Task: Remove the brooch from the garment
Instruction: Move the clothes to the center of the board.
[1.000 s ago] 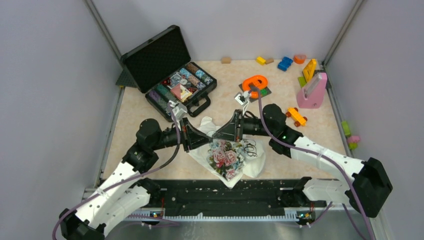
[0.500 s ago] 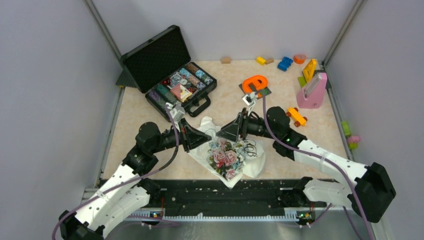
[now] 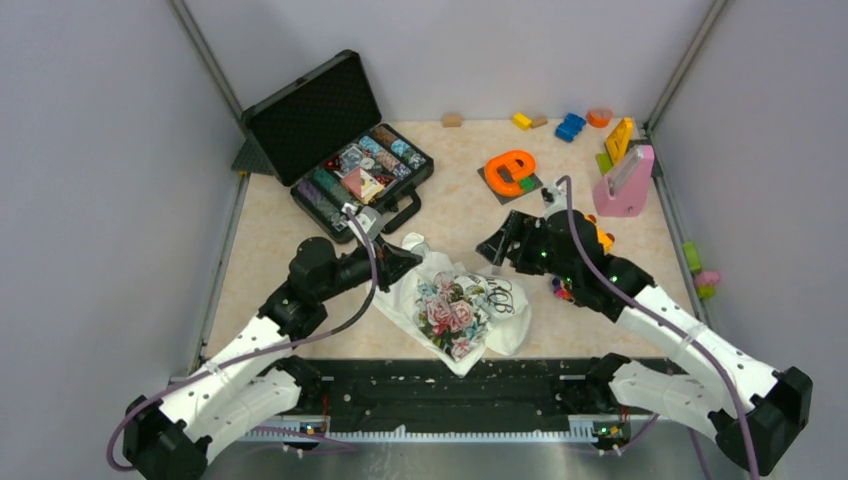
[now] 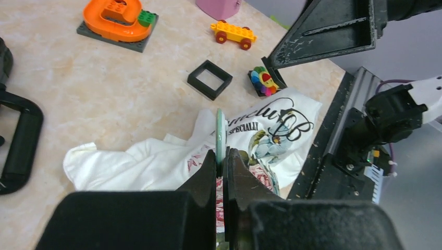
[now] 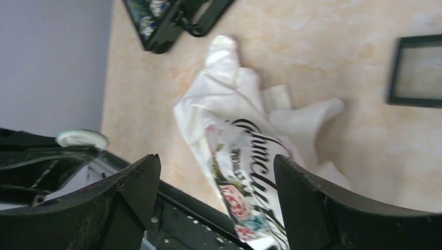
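Brooch (image 4: 262,82) w/ red, yellow, blue, orange & green bead petals lies on the surface, off the garment (image 4: 260,135), just beside the shirt's lettered edge. In top view the brooch (image 3: 560,291) shows only in part, tucked against the R arm. Garment is crumpled flat on the surface near the front edge, rose print facing up. It carries dark script lettering I can't read in full. A small caps line under it reads "SPECIALLY" in L wrist view. L jaws are closed on a thin pale-green disc (image 4: 219,136), held edge-on above the shirt's upper-left part. The same disc (image 5: 82,138) shows round & white-faced in R wrist view. R jaws stand wide open w/ nothing between them, hanging over the surface w/ the shirt in view below. The R arm's black finger hangs close above the brooch in L wrist view. Empty black square frame (image 4: 210,79) sits near the brooch, apart from the shirt. Further back are a yellow toy car (image 4: 233,32) and an orange e-shaped piece (image 3: 510,172) on a dark plate. An open black case (image 3: 340,150) w/ patterned chips is back-left. No readable label on these.
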You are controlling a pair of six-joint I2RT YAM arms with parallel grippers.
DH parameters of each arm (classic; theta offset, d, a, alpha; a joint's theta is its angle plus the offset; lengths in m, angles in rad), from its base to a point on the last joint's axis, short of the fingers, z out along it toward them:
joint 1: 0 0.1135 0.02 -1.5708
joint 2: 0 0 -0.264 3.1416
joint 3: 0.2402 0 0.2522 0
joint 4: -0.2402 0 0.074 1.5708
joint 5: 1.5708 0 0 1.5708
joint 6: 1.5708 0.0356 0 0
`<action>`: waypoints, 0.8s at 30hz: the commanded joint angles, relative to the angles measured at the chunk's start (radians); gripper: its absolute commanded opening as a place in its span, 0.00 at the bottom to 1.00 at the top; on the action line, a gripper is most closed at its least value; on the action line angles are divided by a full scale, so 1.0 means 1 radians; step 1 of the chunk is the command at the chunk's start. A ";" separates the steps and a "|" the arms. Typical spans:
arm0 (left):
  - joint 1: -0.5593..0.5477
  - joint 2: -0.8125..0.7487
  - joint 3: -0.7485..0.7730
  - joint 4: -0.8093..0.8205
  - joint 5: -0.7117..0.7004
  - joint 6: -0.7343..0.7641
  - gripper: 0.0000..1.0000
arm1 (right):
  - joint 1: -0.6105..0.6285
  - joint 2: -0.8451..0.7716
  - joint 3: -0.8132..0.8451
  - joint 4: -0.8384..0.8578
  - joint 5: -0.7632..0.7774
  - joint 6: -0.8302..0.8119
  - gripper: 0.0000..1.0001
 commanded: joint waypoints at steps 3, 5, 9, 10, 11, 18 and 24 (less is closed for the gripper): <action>-0.008 0.012 0.005 0.106 -0.074 0.058 0.00 | -0.008 -0.084 0.010 -0.326 0.149 -0.100 0.81; -0.008 -0.007 0.002 0.084 -0.090 0.055 0.00 | 0.006 -0.070 -0.110 -0.185 -0.019 -0.097 0.78; -0.007 -0.062 -0.004 0.039 -0.104 0.056 0.00 | 0.121 0.062 -0.261 0.096 0.028 -0.073 0.71; -0.007 -0.075 -0.004 0.025 -0.097 0.060 0.00 | 0.141 0.127 -0.264 0.154 0.058 -0.081 0.68; -0.007 -0.089 -0.002 0.011 -0.086 0.064 0.00 | 0.158 0.183 -0.251 0.194 0.086 -0.083 0.68; -0.007 -0.159 -0.010 -0.029 -0.114 0.051 0.00 | 0.223 0.653 0.069 0.423 0.122 -0.123 0.24; -0.008 -0.194 -0.017 -0.051 -0.212 0.049 0.00 | 0.262 0.905 0.440 0.599 -0.061 -0.253 0.47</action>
